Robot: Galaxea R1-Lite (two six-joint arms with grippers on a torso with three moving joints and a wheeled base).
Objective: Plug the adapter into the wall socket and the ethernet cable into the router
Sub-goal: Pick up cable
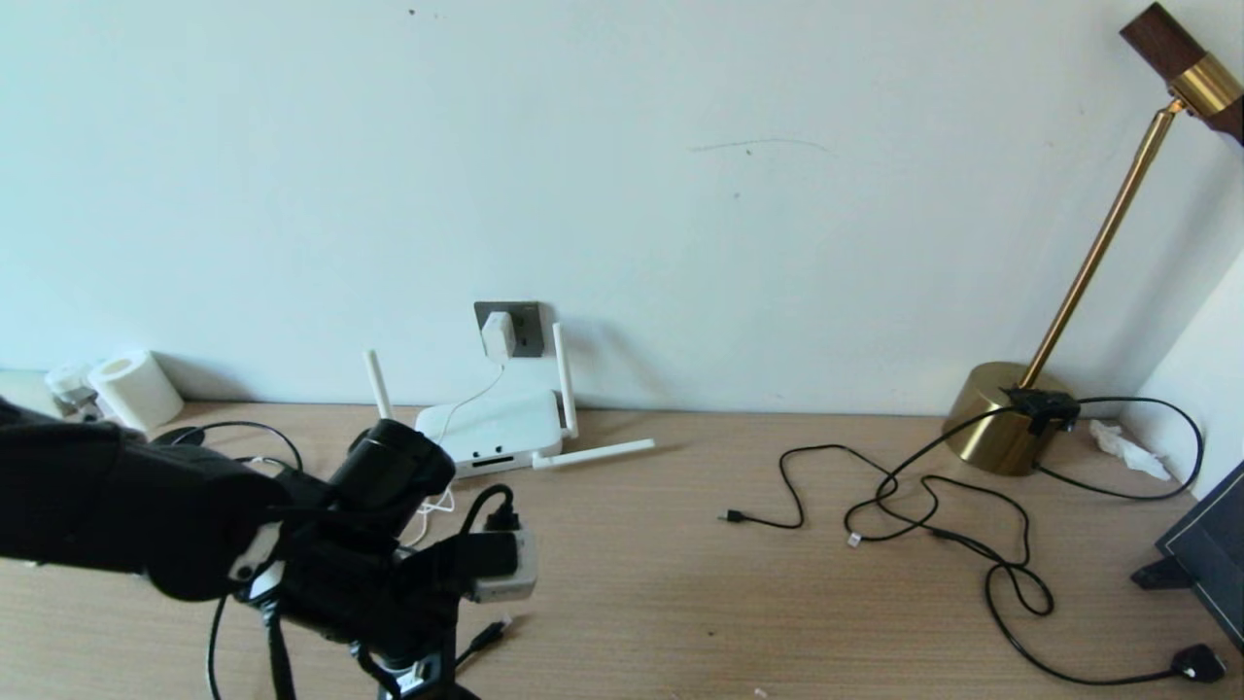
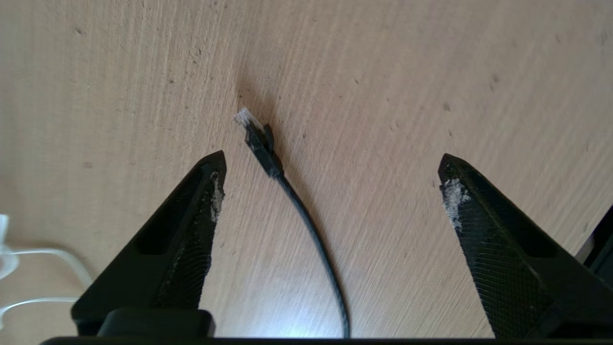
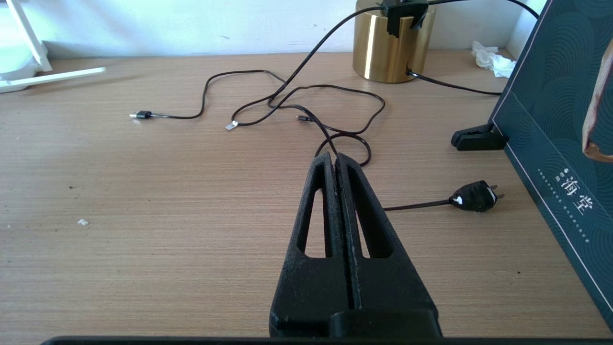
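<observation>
The white adapter [image 1: 498,335] sits in the dark grey wall socket [image 1: 525,326], and its thin white cord runs down to the router [image 1: 491,433], a flat white box with stick antennas. The ethernet cable [image 2: 306,220] lies on the wooden desk; its clear plug [image 2: 243,117] rests just beyond the fingertips. My left gripper [image 2: 331,159] hovers over it, open wide, with the cable between the jaws and touching neither finger. In the head view the cable's end [image 1: 489,633] shows beside the left arm. My right gripper [image 3: 334,157] is shut and empty above the desk.
A brass lamp base [image 1: 1001,418] stands at the back right with thin black cables [image 1: 923,506] looped before it. A black plug [image 1: 1197,663] lies near a dark box [image 1: 1205,554] at the right edge. A paper roll [image 1: 136,389] stands at the back left.
</observation>
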